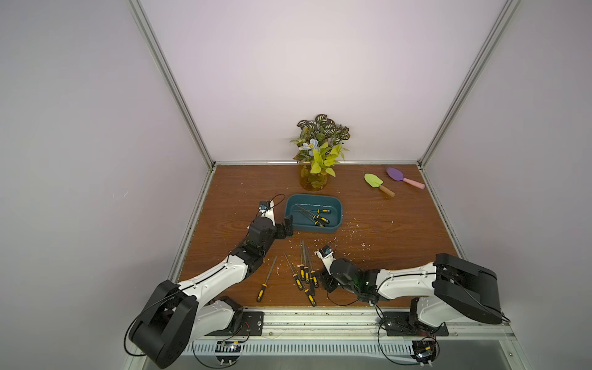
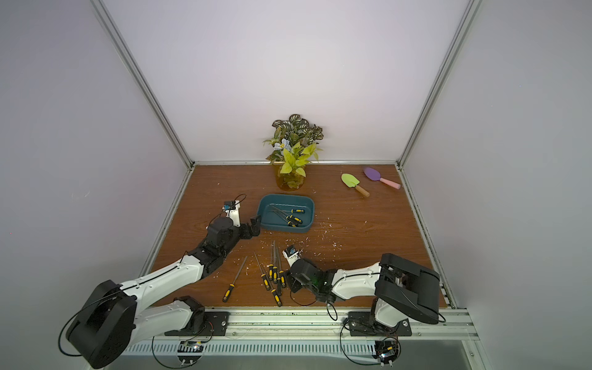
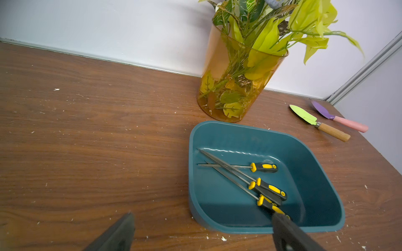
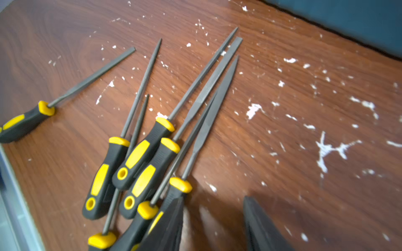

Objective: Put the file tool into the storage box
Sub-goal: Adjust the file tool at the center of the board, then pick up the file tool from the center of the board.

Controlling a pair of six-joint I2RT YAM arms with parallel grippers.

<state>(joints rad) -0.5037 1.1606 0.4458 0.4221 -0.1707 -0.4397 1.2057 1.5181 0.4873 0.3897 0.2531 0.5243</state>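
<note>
The dark teal storage box sits mid-table with file tools lying inside it. Several more black-and-yellow-handled files lie in a pile near the front edge. One file lies apart to their left. My left gripper stands open at the box's near left corner, holding nothing. My right gripper is low at the pile's right side, open over bare wood. One of its fingers rests against the handle of the rightmost file.
An amber vase of leaves stands behind the box at the back wall. A green trowel and a purple trowel lie at the back right. White flecks are scattered across the wood. A metal rail runs along the front edge.
</note>
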